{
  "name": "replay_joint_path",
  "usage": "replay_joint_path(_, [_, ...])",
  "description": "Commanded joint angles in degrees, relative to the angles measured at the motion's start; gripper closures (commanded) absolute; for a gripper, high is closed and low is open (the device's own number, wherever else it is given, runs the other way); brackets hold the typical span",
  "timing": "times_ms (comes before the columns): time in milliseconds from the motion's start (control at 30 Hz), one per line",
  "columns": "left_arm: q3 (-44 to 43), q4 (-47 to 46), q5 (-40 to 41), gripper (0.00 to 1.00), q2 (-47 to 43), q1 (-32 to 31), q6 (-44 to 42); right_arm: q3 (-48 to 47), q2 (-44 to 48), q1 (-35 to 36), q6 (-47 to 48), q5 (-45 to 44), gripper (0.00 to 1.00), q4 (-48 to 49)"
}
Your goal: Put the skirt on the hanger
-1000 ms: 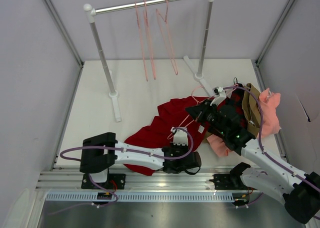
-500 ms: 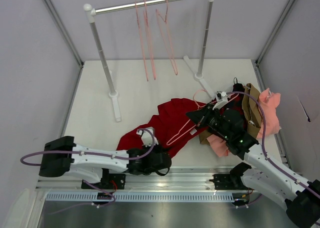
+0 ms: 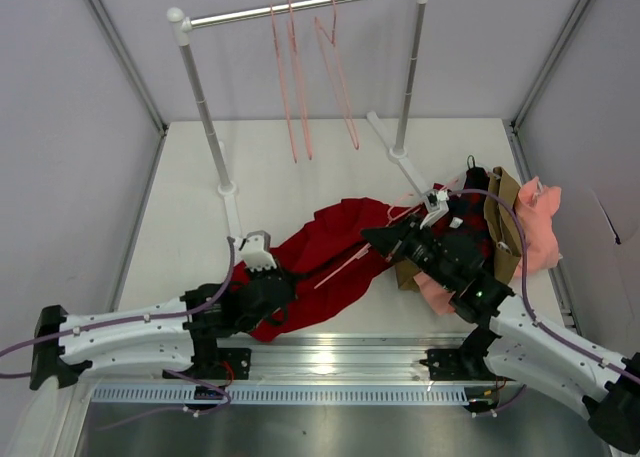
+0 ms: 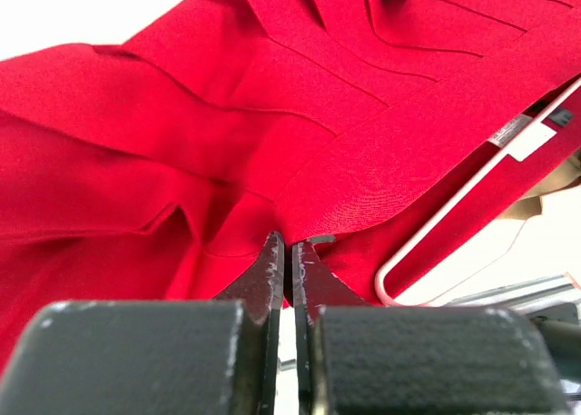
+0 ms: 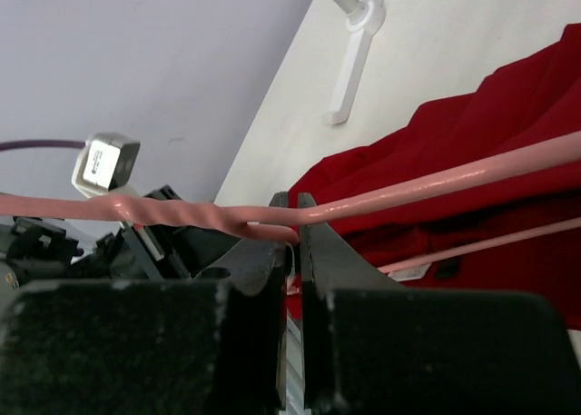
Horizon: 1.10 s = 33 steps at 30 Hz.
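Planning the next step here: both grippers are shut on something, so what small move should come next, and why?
Probably the right gripper should push the hanger slightly toward the left gripper. The left one pinches the edge of the skirt, and the hanger's far corner lies right beside that pinch against the cloth, so a short push might feed it in.

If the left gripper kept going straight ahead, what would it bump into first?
The skirt. The left gripper is shut on a fold of it, and more red cloth fills the way right ahead.
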<state>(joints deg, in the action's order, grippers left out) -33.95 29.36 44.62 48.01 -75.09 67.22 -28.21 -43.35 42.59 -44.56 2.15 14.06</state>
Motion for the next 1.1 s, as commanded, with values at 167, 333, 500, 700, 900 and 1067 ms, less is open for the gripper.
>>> replay_joint_path(167, [-4.11,2.64,-6.2,1.0,1.2,6.97,-17.39,0.08,-6.83,2.68,2.98,-14.19,1.0,5.97])
replay_joint_path(333, [3.78,-7.1,-12.36,0.99,4.81,7.15,-13.27,1.75,-10.08,2.24,2.81,-15.51,1.0,8.08])
replay_joint_path(500, [6.53,-8.71,-15.09,0.97,6.48,7.76,-11.41,3.51,-11.58,0.49,3.16,-15.08,1.0,9.75])
replay_joint_path(700, [5.83,-8.45,-15.79,0.92,6.13,8.55,-13.08,3.6,-11.76,-2.16,5.96,-7.08,1.0,7.21])
replay_joint_path(900, [6.18,-10.03,-16.76,0.88,6.04,8.73,-14.4,5.18,-7.55,-2.86,7.03,-4.88,1.0,1.67])
replay_joint_path(1067, [4.69,-8.02,-16.23,0.8,7.62,8.73,-15.1,8.6,-2.62,-3.65,5.62,-5.32,1.0,0.87])
